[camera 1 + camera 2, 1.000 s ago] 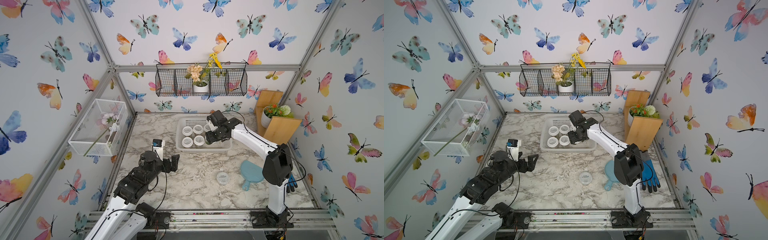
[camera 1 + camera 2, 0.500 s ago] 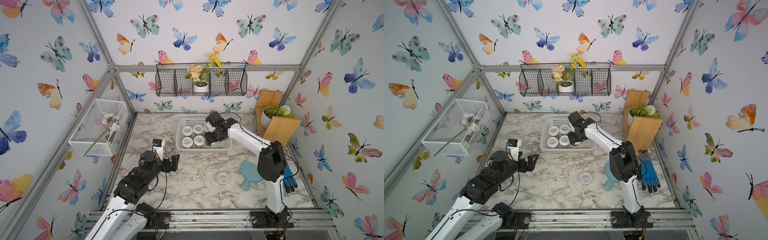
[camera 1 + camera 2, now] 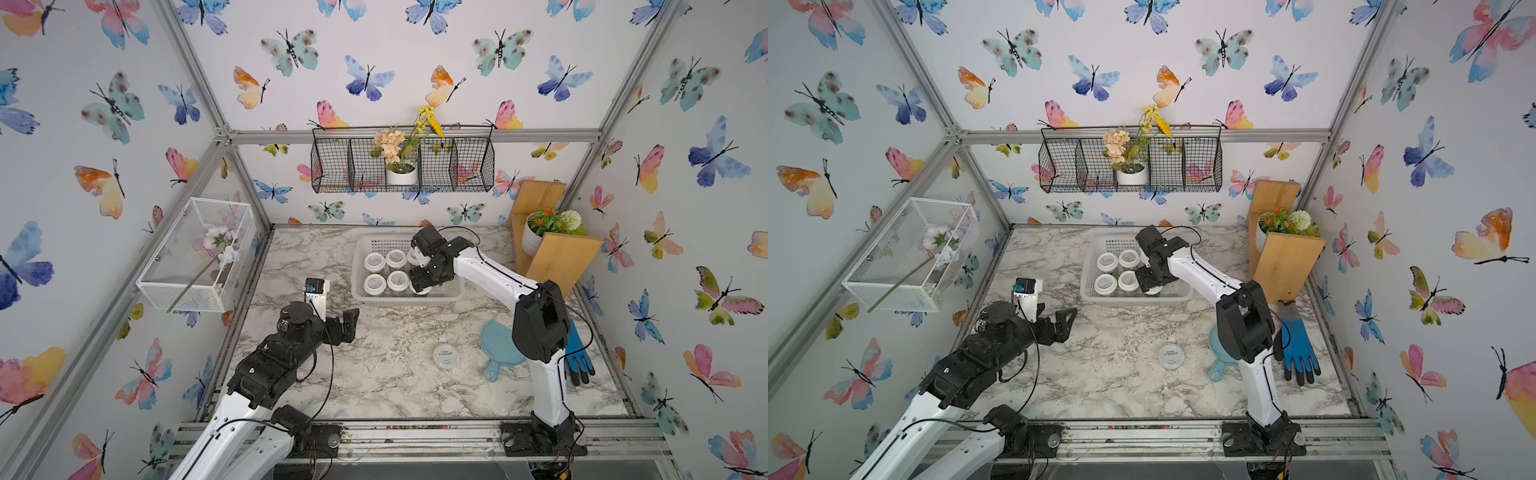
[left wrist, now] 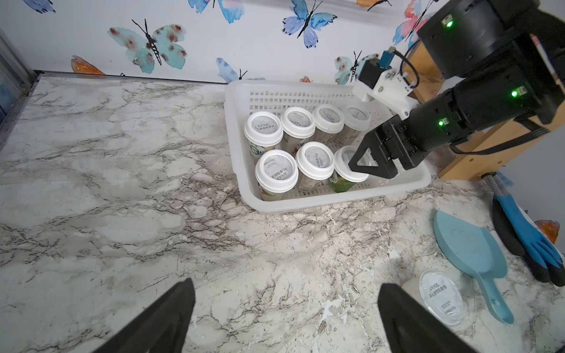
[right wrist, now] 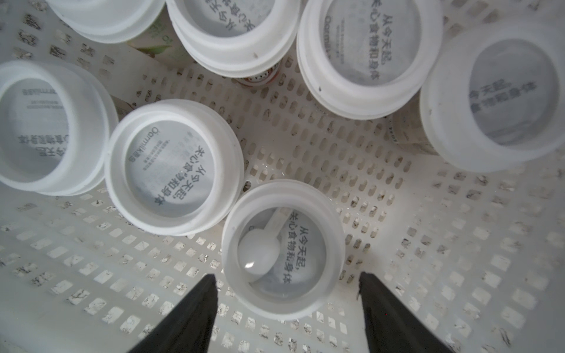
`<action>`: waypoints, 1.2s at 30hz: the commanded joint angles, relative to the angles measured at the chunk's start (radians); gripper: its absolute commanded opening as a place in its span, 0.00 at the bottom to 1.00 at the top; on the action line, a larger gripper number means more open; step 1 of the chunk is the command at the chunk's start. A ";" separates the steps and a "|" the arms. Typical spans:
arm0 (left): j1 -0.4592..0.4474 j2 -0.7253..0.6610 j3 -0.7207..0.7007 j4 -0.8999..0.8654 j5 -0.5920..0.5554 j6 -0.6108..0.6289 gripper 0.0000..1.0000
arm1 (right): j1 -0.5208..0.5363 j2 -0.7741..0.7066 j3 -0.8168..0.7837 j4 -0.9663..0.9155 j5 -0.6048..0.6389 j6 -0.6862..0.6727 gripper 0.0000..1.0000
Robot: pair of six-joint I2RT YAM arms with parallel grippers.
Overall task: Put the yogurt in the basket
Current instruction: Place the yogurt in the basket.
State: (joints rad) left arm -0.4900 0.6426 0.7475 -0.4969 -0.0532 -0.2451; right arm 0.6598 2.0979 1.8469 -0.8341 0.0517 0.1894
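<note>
The white perforated basket [image 3: 407,300] [image 3: 1133,298] [image 4: 305,204] sits at the back of the marble table and holds several upright yogurt jars [image 3: 375,262] [image 4: 276,171]. My right gripper [image 3: 419,286] [image 3: 1152,286] [image 4: 363,169] [image 5: 287,281] hangs inside the basket, open. Its fingers straddle one jar [image 5: 282,250] [image 4: 345,171] standing on the basket floor, with a gap on each side. One more yogurt [image 3: 446,356] [image 3: 1170,355] [image 4: 442,298] rests on the table at the front right. My left gripper [image 3: 343,322] [image 3: 1059,320] [image 4: 286,285] is open above bare marble, left of the basket.
A light blue scoop [image 3: 500,345] and a blue glove [image 3: 577,353] lie by the right arm's base. A wooden stand with a plant pot [image 3: 552,253] fills the back right corner. A black wire basket [image 3: 403,166] and a white mesh box [image 3: 195,257] hang on the walls.
The right gripper's jaws have spread apart from the jar in the basket, and the arm has shifted slightly left. The left arm has not moved.
</note>
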 commanded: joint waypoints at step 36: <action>0.002 0.001 -0.010 0.018 0.047 0.017 0.99 | -0.006 -0.473 -0.489 0.235 0.053 0.072 0.99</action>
State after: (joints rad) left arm -0.4900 0.6426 0.7475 -0.4961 -0.0422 -0.2428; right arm 0.6598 1.6585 1.4033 -0.6254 0.0425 0.2516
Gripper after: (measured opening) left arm 0.990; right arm 0.987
